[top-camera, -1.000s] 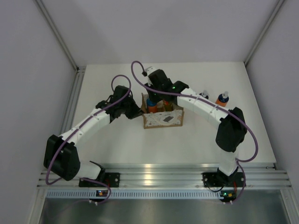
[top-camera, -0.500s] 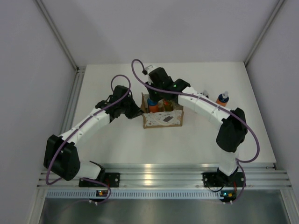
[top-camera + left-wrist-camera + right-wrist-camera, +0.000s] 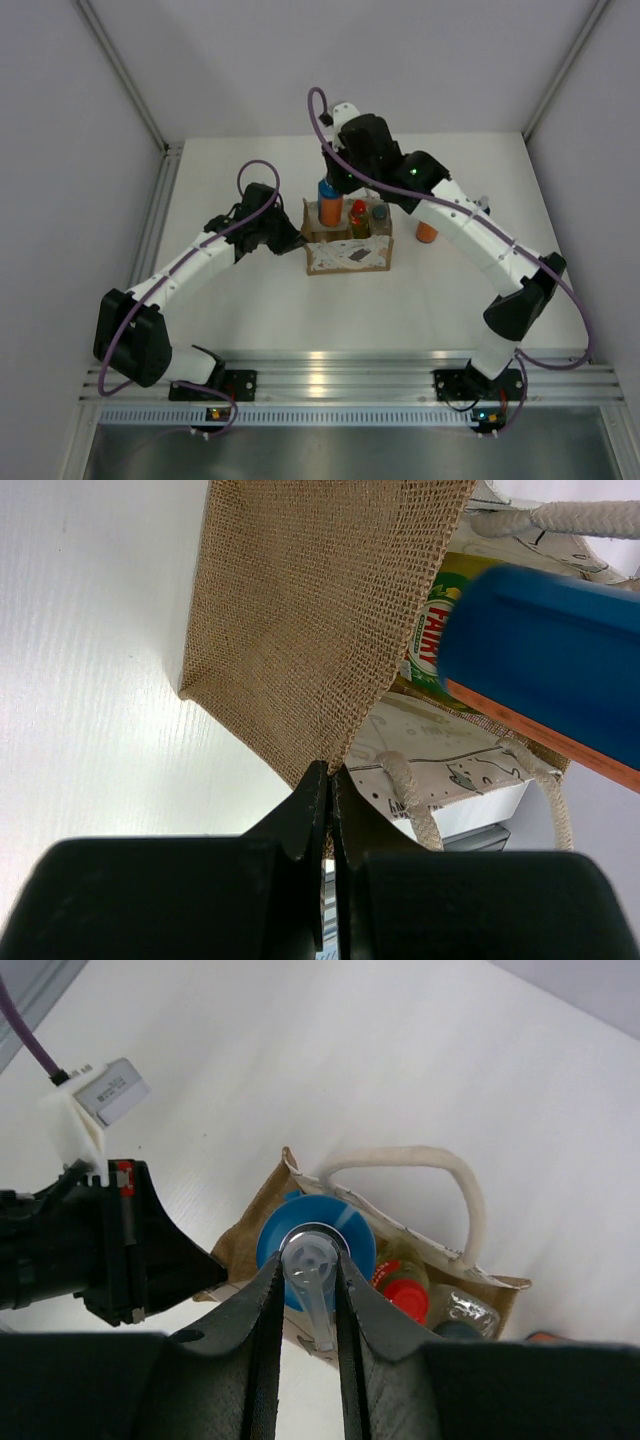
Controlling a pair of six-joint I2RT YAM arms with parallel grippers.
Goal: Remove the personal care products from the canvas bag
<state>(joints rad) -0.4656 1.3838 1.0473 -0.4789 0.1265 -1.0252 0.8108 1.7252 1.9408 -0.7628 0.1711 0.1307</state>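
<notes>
desk [image 3: 250, 300]: white; one canvas bag [image 3: 348, 256] near its middle, upright, mouth open.
rope handles [image 3: 410, 792]: two, white, both seen from the left wrist view.
bottles counted: five in view (three orange, one yellow, one clear).
held orange bottle [image 3: 328, 207]: blue top, upright over the bag's left end; cannot tell whether its base clears the rim.
yellow bottle [image 3: 358, 220]: red cap, standing in the bag, about midway along.
clear bottle [image 3: 379, 213]: dark cap, in the bag at its right end.
second orange bottle [image 3: 427, 232]: on the desk just right of the bag, top hidden by the right arm.
left tool [image 3: 326, 780]: narrow, pinched on the edge of the bag's left wall.
right tool [image 3: 308, 1268]: clamped on the pump neck of the held orange bottle.
</notes>
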